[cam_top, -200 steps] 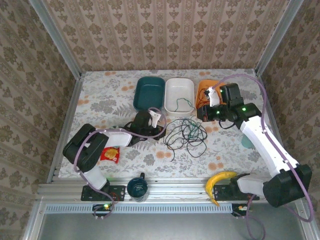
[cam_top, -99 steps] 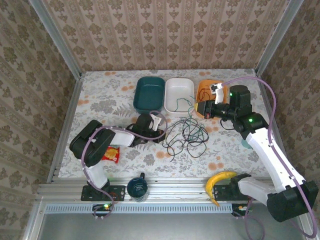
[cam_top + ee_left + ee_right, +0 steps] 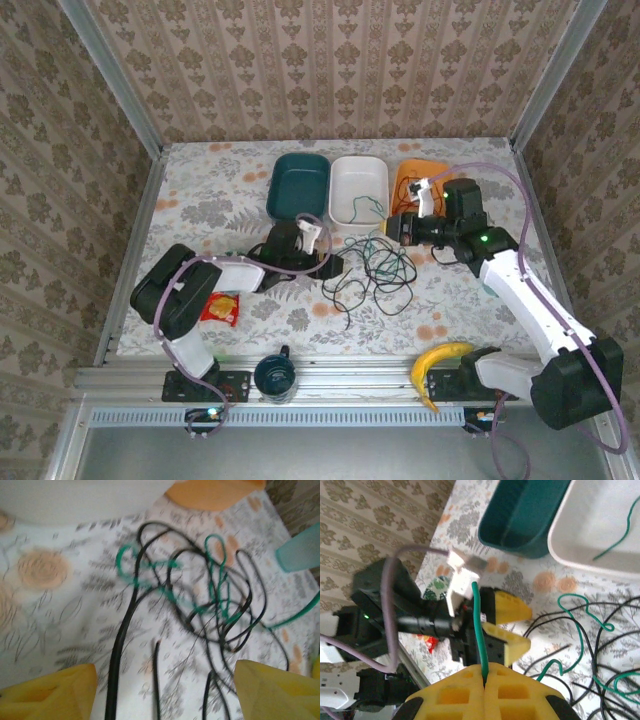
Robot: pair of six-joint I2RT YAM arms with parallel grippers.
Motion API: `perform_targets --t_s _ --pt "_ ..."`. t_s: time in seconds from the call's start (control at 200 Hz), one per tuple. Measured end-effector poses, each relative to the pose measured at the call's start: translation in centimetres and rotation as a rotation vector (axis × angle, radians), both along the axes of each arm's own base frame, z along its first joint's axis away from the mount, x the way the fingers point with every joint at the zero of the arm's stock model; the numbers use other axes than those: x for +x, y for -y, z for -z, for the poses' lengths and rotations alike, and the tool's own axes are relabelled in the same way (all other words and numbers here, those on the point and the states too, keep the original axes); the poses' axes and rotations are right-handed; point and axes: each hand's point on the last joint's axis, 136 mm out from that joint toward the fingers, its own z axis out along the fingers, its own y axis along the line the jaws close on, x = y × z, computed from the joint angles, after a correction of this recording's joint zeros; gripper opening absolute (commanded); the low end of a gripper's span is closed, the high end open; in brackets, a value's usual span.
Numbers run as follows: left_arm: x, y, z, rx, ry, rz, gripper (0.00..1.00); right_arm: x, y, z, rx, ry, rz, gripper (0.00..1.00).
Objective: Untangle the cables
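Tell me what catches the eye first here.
A tangle of black and green cables sprawls in the middle of the table. The right hand pinches one green cable, while the left hand sits open at the tangle's left edge. A yellow banana lies at the near edge.

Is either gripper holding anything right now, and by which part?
The right gripper is shut on the green cable near its free end, with a short stub poking out beyond the grip. The left gripper is open, holding nothing.
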Motion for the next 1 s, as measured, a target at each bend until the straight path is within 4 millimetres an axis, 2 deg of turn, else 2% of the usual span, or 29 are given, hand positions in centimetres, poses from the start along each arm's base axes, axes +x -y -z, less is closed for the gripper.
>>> perform_targets --t_s 0.17,0.295,0.4,0.56,0.77,0.84,1.0 --pt "1.9 0.9 -1.7 -0.031 0.027 -0.039 0.71 0.1 0.5 2.5 -0.031 -0.046 0.037 0.07" --pt "3.2 1.4 -0.6 0.031 0.012 -0.086 0.69 0.1 1.1 4.8 -0.068 -0.094 0.072 0.07" --pt "3.4 2.0 0.6 0.109 0.006 -0.098 0.68 0.2 1.5 6.0 -0.09 -0.12 0.089 0.07" --pt "3.5 3.0 1.8 0.191 0.017 -0.103 0.64 0.2 1.5 6.1 -0.093 -0.121 0.093 0.07" --pt "4.1 2.9 3.2 0.234 0.008 -0.123 0.54 0.3 1.6 6.2 -0.1 -0.118 0.095 0.07" --pt "4.1 2.8 3.7 0.241 0.004 -0.125 0.53 0.3 1.6 6.2 -0.101 -0.116 0.094 0.07" --pt "4.4 3.2 3.5 0.224 0.02 -0.127 0.53 0.3 1.6 6.2 -0.102 -0.118 0.093 0.07"
